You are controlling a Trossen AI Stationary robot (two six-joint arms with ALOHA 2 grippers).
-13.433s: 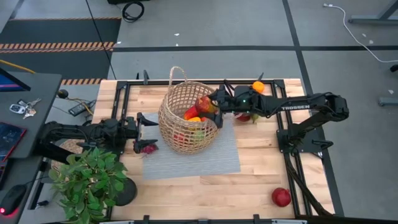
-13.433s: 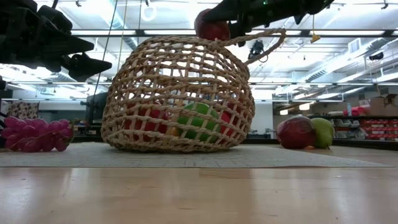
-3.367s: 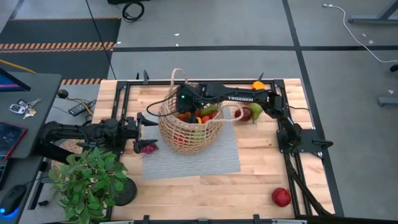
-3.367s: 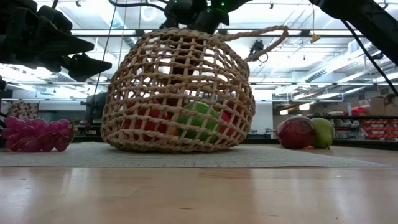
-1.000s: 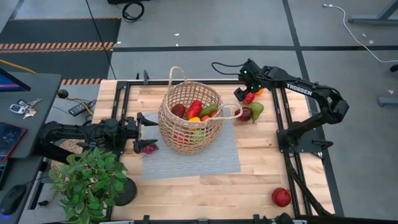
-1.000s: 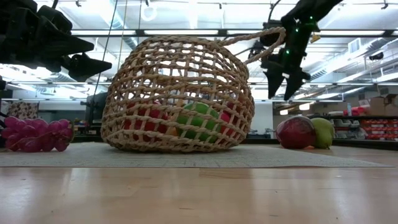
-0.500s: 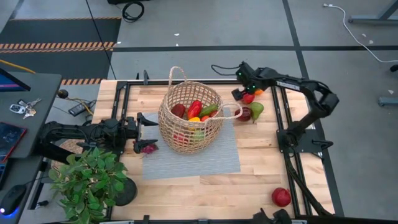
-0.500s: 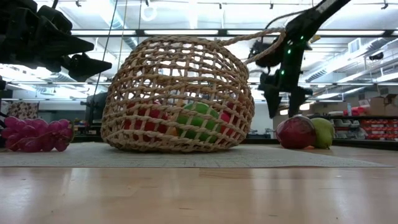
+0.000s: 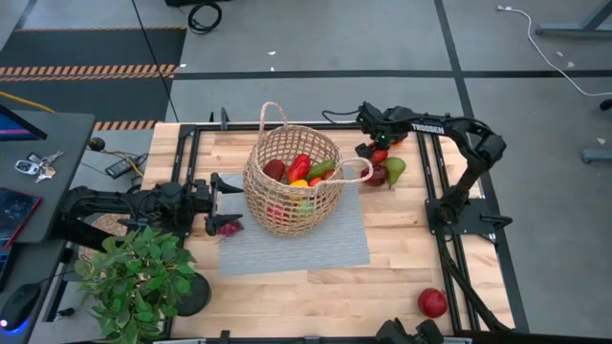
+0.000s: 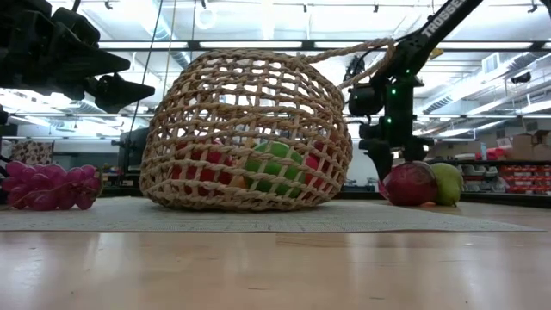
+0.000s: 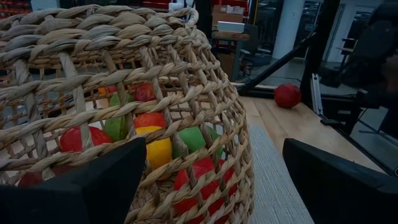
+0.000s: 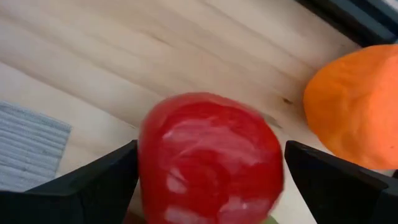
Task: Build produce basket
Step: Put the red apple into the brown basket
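The tan woven basket (image 9: 292, 182) stands on a grey mat (image 9: 306, 244), with red, yellow and green produce inside it. To the basket's right, my right gripper (image 9: 374, 153) points down, open. Its two fingers stand on either side of a small red fruit (image 12: 211, 155) that lies on the wood. I cannot tell whether they touch the fruit. An orange fruit (image 12: 357, 106) lies just beyond the red one. A dark-red piece (image 10: 409, 182) and a green pear (image 10: 446, 182) lie close by. My left gripper (image 9: 222, 186) waits open and level at the basket's left side (image 11: 124, 124).
Purple grapes (image 9: 228, 227) lie at the mat's left edge, below my left gripper. A red apple (image 9: 432, 303) sits near the table's front right corner. A green potted plant (image 9: 134, 277) stands at the front left. Bare wood lies in front of the mat.
My right gripper has come down from handle height to the tabletop beside the basket, over the small red fruit. It has tipped more steeply downward. The basket has stayed in place, and the red fruit my right gripper held over it now lies inside.
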